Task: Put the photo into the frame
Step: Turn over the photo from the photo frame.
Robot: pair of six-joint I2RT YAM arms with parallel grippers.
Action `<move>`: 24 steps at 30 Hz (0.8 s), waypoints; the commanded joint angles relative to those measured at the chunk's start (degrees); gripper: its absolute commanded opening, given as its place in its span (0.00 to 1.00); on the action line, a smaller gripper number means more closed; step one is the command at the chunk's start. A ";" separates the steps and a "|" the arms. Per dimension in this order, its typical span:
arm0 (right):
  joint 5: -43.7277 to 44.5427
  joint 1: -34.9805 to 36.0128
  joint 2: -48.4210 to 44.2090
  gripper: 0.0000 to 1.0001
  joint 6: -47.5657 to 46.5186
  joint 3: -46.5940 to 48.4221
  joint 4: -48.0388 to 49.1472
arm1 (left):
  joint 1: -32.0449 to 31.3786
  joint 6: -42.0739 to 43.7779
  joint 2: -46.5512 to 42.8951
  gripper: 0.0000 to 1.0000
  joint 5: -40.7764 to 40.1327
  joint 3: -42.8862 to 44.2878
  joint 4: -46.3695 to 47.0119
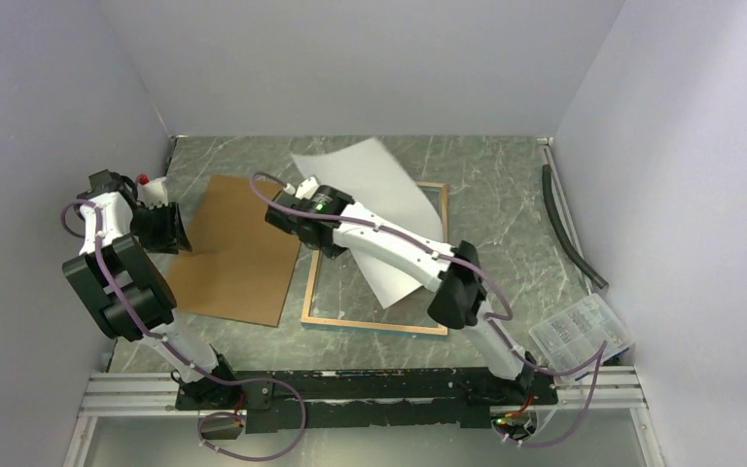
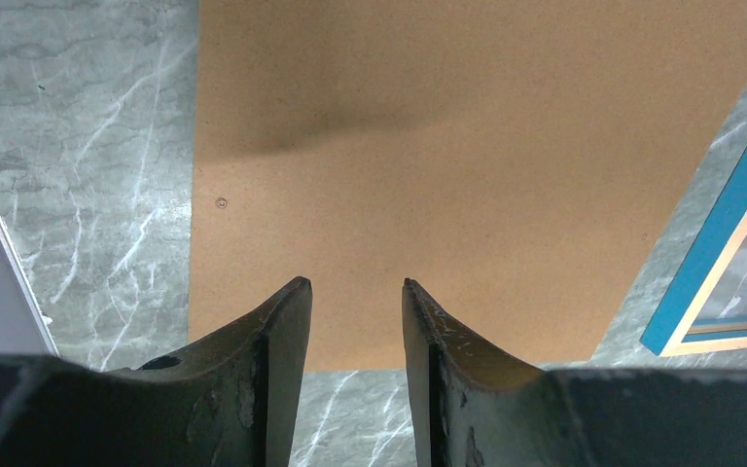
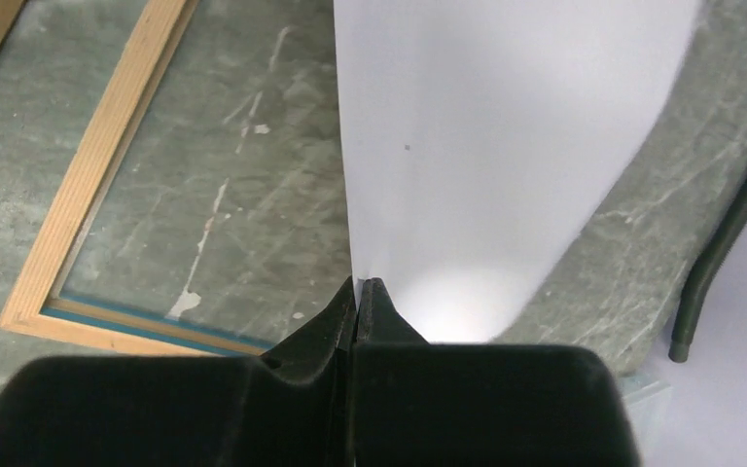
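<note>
The photo [image 1: 370, 190] shows only its blank white back. My right gripper [image 1: 303, 187] is shut on its edge and holds it curled above the frame; in the right wrist view the sheet [image 3: 506, 146] rises from my closed gripper [image 3: 360, 284]. The frame [image 1: 374, 324] lies face down on the table, pale wood rim up with a clear pane, and it also shows in the right wrist view [image 3: 97, 165]. Its turquoise edge shows in the left wrist view [image 2: 729, 214]. My left gripper [image 2: 354, 284] is open and empty over the left edge of the brown backing board [image 2: 467, 146].
The brown backing board [image 1: 238, 248] lies flat left of the frame. A white part with a red top sits on my left gripper. A dark hose [image 1: 569, 229] runs along the right wall. A printed packet [image 1: 579, 334] lies at the near right.
</note>
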 commanded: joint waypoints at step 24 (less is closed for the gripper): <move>-41.65 -8.75 -9.23 0.93 10.36 -21.31 41.07 | -15.24 -4.85 -2.20 0.47 10.95 -3.04 -4.12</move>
